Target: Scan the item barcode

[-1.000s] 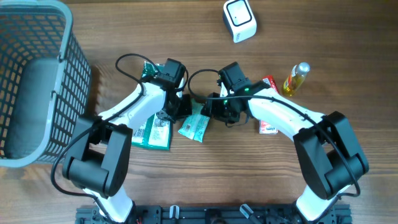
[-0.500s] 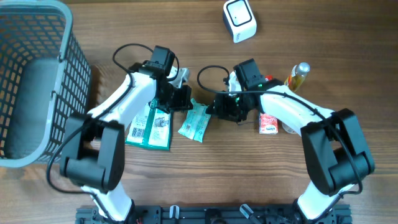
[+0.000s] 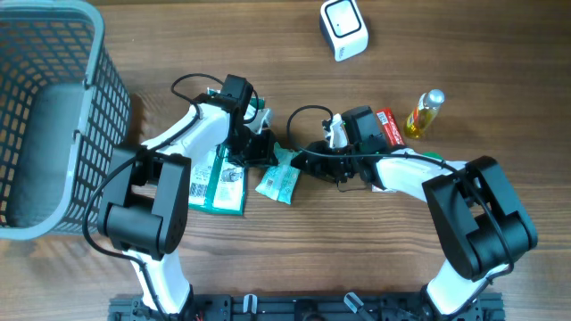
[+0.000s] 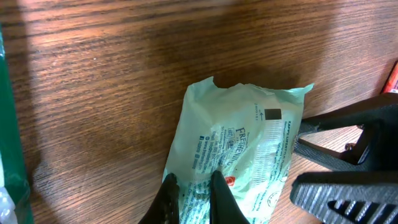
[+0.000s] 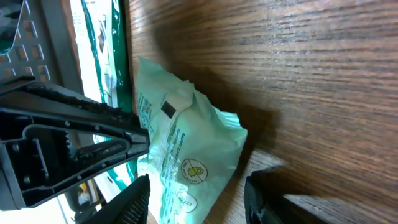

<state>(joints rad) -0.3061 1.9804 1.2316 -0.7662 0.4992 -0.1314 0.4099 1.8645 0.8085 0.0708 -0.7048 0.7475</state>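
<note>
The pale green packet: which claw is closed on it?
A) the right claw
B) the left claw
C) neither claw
C: the left claw is shut, empty, just over the pale green packet, while the right claw stands open.

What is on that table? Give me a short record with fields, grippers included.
target: pale green packet, flat on the wood between the arms
left gripper: shut, empty, just over the packet
right gripper: open, at the packet's other side
scanner: white, top of the overhead view, apart from the packet
other items: green packs, red box, yellow bottle
basket: grey, at left
</note>
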